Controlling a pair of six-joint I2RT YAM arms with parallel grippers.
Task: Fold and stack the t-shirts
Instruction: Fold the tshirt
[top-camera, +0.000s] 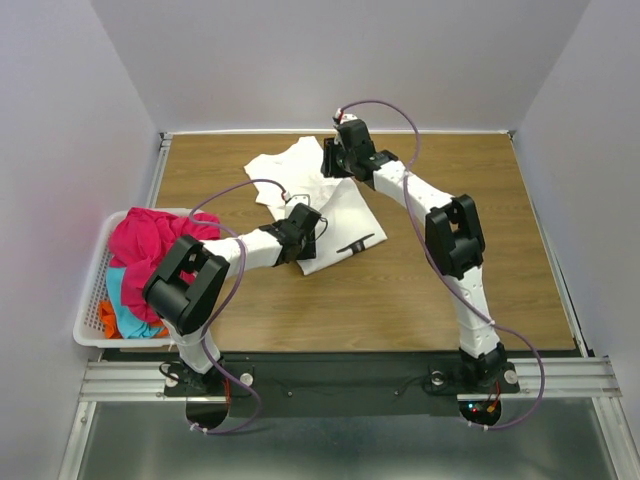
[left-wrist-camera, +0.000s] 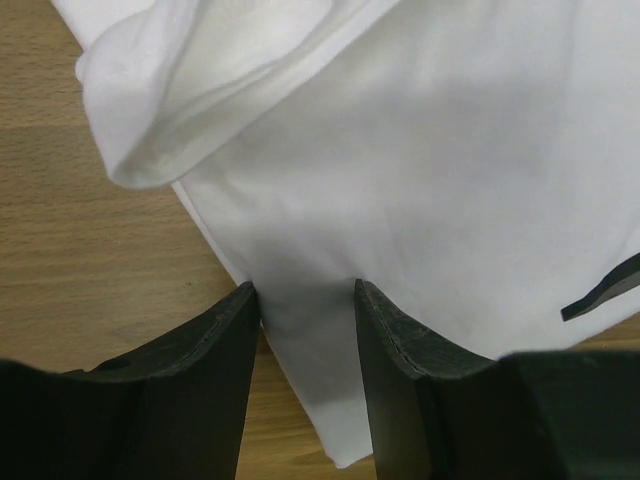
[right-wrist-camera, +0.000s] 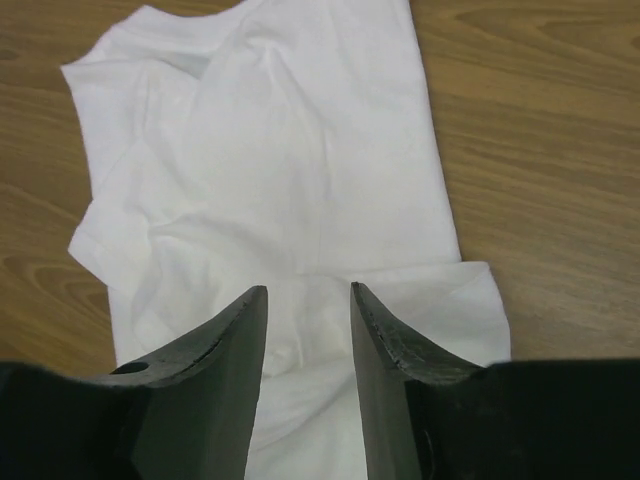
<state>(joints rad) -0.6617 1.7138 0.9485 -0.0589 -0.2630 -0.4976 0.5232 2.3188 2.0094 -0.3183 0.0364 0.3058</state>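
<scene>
A white t-shirt (top-camera: 300, 185) with small black marks lies partly folded on the wooden table. My left gripper (top-camera: 303, 232) is down at its near corner, jaws partly open on either side of the cloth (left-wrist-camera: 400, 200). My right gripper (top-camera: 336, 160) is over the shirt's far part (right-wrist-camera: 300, 170), jaws open, nothing between them. A magenta-pink shirt (top-camera: 150, 240), a cyan one (top-camera: 122, 295) and an orange one (top-camera: 108, 318) lie heaped in the basket at the left.
The white lattice basket (top-camera: 88, 300) sits at the table's left edge. Bare wood (top-camera: 470, 200) lies right of the shirt, and more (top-camera: 340, 310) lies in front of it. Grey walls close in three sides.
</scene>
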